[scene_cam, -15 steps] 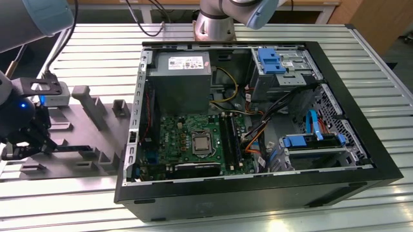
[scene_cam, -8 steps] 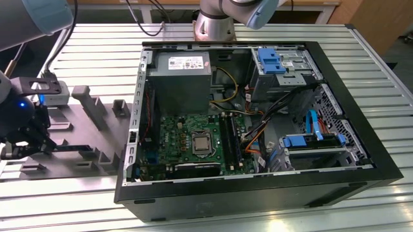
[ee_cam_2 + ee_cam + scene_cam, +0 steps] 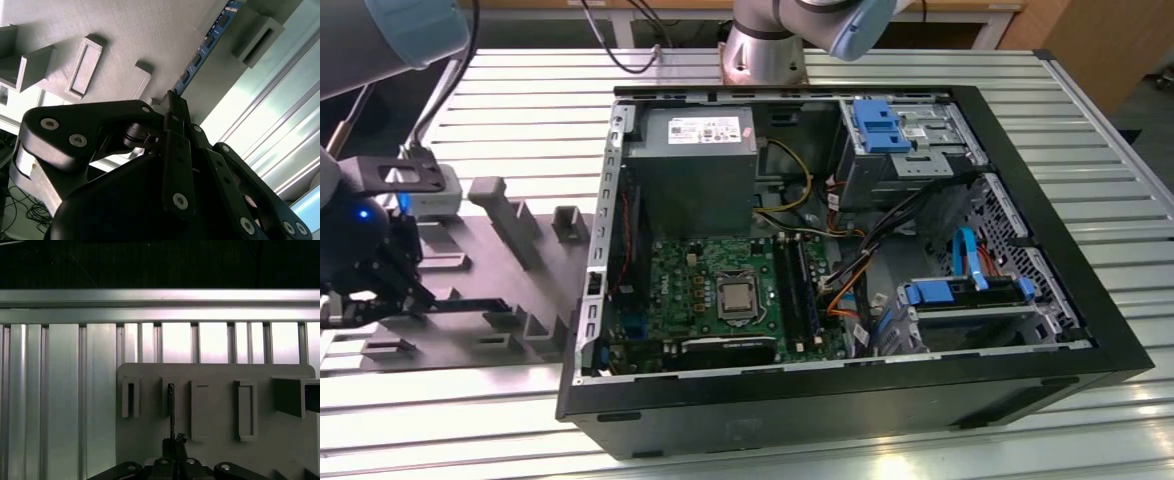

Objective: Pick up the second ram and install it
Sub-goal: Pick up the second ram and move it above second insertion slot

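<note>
The gripper (image 3: 172,102) was seen in the second wrist view with its fingers closed together, clamped on one end of the second ram (image 3: 207,42), a thin blue board with black chips. The ram's other end was met by a slotted upright block of the pale grey tray (image 3: 480,285). The tray was set on the slatted table (image 3: 520,110), at the exterior view's left of the open computer case (image 3: 854,400).

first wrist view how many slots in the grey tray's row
4 across the tray: one empty slot, the next with the ram at it, then two shallow ones. The side block may hide more.
</note>
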{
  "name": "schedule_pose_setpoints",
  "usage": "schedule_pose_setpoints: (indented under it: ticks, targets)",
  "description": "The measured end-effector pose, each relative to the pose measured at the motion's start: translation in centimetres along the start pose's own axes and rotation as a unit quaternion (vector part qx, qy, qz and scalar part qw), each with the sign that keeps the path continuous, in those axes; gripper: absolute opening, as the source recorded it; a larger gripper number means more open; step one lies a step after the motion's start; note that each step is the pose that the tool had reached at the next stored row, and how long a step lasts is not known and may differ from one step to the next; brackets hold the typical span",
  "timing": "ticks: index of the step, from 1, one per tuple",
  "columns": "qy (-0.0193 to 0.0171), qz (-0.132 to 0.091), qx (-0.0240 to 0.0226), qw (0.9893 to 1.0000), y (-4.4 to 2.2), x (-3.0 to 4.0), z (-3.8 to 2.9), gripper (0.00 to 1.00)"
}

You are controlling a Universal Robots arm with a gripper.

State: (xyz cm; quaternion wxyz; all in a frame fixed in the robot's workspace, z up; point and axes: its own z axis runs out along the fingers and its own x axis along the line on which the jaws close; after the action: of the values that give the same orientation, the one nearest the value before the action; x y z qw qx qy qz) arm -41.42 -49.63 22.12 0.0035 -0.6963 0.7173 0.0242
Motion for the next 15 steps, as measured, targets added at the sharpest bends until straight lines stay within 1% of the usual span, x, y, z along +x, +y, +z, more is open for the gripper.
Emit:
schedule_pose_setpoints:
  ticks: [15]
  targets:
    - [-0.0002, 0.000, 0.0001, 1.0000, 0.02, -0.03, -0.73, 0.11]
